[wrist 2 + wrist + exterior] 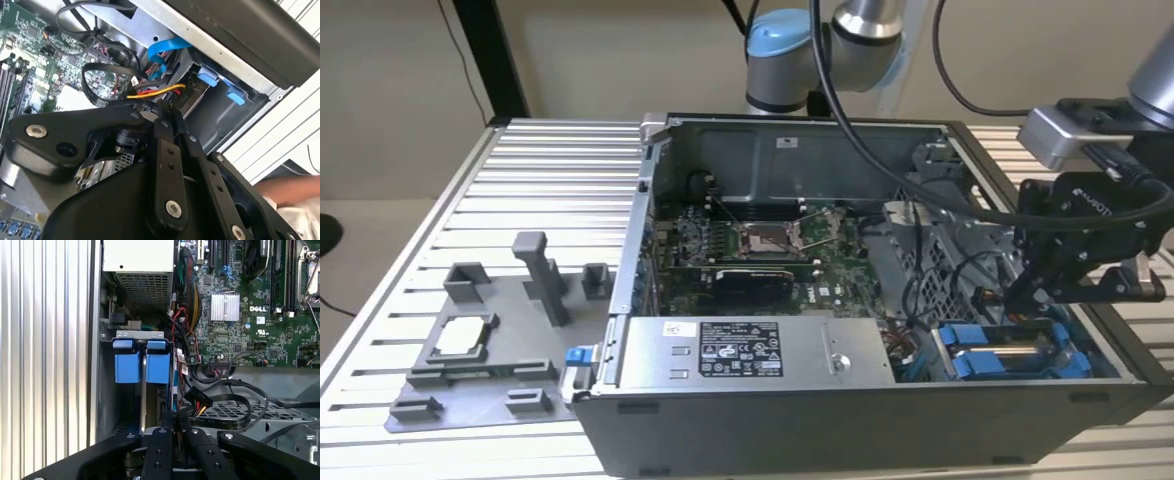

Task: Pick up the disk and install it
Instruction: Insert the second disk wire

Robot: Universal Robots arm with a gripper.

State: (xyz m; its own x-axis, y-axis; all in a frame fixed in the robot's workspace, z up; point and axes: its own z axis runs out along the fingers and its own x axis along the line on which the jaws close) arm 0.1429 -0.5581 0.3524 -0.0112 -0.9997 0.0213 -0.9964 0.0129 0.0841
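Observation:
The disk [1015,359] lies in the drive bay at the front corner of the open computer case [854,425], on the exterior view's right; its silver top sits between bright blue side rails. In the first wrist view the disk's blue tabs [142,366] stand side by side at the bay's mouth. They also show in the second wrist view as blue tabs [220,82]. My gripper [1026,300] hangs just above the disk. Its black fingers [169,421] are pressed together with nothing between them, and they meet among the cables [167,107].
A grey power supply box [740,350] with a white label lies beside the bay. The green motherboard [761,250] and black cable loops [225,405] fill the case. A grey fixture holding a small silver chip [464,337] sits on the slatted table. A person's hand [290,192] rests outside the case.

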